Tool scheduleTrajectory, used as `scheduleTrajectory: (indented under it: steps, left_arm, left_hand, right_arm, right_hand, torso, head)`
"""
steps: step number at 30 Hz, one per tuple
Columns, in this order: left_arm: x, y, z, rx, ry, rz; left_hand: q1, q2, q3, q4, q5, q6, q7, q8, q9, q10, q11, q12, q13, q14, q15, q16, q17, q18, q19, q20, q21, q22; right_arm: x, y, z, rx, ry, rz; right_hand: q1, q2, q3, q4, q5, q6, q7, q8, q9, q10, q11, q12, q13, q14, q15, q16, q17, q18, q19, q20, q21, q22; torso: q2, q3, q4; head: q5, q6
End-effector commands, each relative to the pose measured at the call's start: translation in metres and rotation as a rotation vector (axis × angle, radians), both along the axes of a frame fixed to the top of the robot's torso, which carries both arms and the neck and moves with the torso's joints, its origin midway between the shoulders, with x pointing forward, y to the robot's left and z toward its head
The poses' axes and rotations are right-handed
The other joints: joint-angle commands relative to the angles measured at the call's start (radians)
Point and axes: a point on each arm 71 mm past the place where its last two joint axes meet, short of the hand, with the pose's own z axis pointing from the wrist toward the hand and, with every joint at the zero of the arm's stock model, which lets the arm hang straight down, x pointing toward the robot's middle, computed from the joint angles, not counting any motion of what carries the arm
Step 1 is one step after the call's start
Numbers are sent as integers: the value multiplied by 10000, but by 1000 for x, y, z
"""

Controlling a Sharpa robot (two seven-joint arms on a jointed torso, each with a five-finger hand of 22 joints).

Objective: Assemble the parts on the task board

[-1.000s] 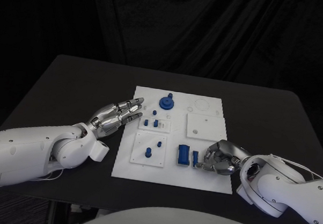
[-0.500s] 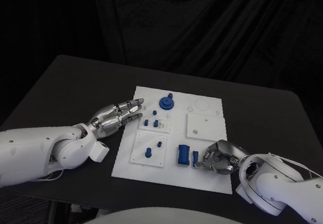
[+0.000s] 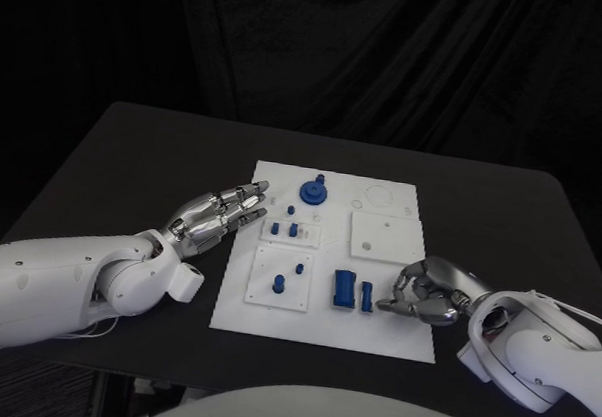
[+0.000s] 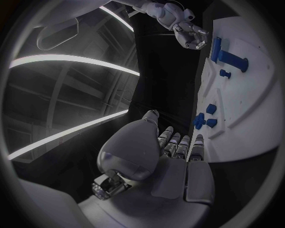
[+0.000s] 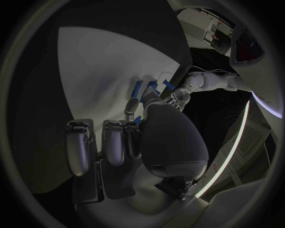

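The right hand (image 3: 430, 292) has drawn back from the blue parts (image 3: 349, 291) on the task board (image 3: 375, 332), fingers curled on nothing; left hand (image 3: 218, 214) fingers apart.

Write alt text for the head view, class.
A white task board lies on a black table with small blue parts on it. The right hand hovers at its near right edge; the left hand hovers open beside its left edge.

Dim room, black backdrop; the white board (image 3: 376, 329) catches most light, and wrist views bend bright ceiling strips.
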Motion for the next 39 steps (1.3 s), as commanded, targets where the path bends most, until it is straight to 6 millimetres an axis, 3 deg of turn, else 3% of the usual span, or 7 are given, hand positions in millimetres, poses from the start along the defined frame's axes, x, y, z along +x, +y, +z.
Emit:
scheduleTrajectory:
  steps: [1, 3, 5, 20, 36, 37, 39]
  left_arm:
    - [-2, 0, 6, 117, -765, 421]
    - [-3, 0, 7, 156, -832, 458]
    - [-3, -1, 10, 211, -963, 546]
    - [9, -4, 35, 529, -2424, 1205]
    - [16, -15, 33, 437, -2548, 918]
    - [16, -13, 23, 1084, -1410, 849]
    - [16, -14, 24, 1092, -1414, 880]
  left_hand:
    - [86, -26, 5, -43, 46, 76, 25, 35, 8, 5, -94, 40, 10, -3, -38, -37, -11, 113, 3, 19, 5, 13]
    - [84, -38, -3, -48, 45, 99, 20, 41, 11, 12, -105, 60, 13, -3, -56, -37, -11, 117, 3, 3, 5, 13]
    - [43, -223, -166, -21, 91, 273, -118, 89, 28, 113, -266, 251, 42, -3, -441, -37, -11, 178, -22, -325, -14, -2]
    - [-171, -328, -827, 799, -100, -47, -853, -69, -44, 119, -1109, 267, 31, -3, -1392, -37, -11, -133, -79, -1581, -61, -43]
    - [-21, -174, -788, 780, -45, -19, -686, -74, -45, 10, -1106, 65, 2, -3, -1273, -37, -11, -117, -79, -1432, -61, -43]
    - [-4370, -1044, -105, -76, -1561, -662, -930, -348, -326, -160, -1125, -258, -201, -3, -1215, -37, -11, -441, -79, -2040, -61, -43]
    - [-4619, -1029, -56, -125, -1647, -699, -930, -348, -326, -160, -1125, -298, -201, -3, -1215, -37, -11, -441, -79, -2040, -61, -43]
  right_arm:
    - [12, -1, 28, 1598, -1869, 56]
    - [16, -3, 38, 1946, -2257, 58]
    - [22, -6, 52, 2631, -2761, 27]
    - [46, -15, 70, 5637, -3648, -351]
    - [40, -13, 44, 6871, -2370, -51]
    - [42, -15, 44, 6331, -2603, -315]
    - [42, -14, 45, 6356, -2607, -347]
  right_hand:
    - [-10, -43, -20, 10, -44, 22, 27, 31, 8, 1058, -49, 26, 2631, 1056, -76, 29, 2634, -75, 1034, -71, 28, 2631]
    - [-10, -43, -20, 10, -44, 22, 27, 31, 8, 1058, -49, 26, 2631, 1056, -76, 29, 2634, -75, 1034, -71, 28, 2631]
    - [1951, 463, 1426, -102, 3780, -523, 503, -1678, -1357, -141, 424, -949, 1716, -511, 405, -1834, -516, 1003, -2251, 273, -4467, 750]
    - [466, 494, 2082, -49, 5341, -3256, 1849, -4385, -4970, -9895, 2824, -11635, -8064, -8723, 3228, -12413, -10140, 1079, -8516, 2660, -14700, -5585]
    - [1059, 1023, 0, -47, 5156, -5460, 828, -4043, -7036, -13465, 2265, -11054, -10347, -13290, 2731, -13929, -12356, 573, -13831, 2921, -15456, -11594]
    - [-3217, 1438, -319, -910, 3479, -6495, 97, -5213, -7751, -13766, 1785, -12476, -11118, -13652, 2247, -14488, -13074, -77, -14670, 2042, -15674, -11999]
    - [-3439, 1438, -319, -965, 3337, -6596, 97, -5260, -7841, -13825, 1745, -12544, -11215, -13704, 2210, -14489, -13074, -77, -14670, 1982, -15674, -12062]
  torso:
    - [-192, 17, 17]
    - [-360, 43, -13]
    - [-488, 61, -25]
    - [-986, 140, -232]
    - [-1006, 238, -269]
    - [-1019, 207, -281]
    - [-1018, 210, -281]
  head:
    - [-7, -2]
    - [37, -2]
    - [66, -2]
    - [204, -2]
    - [108, -2]
    - [129, 0]
    - [125, 20]
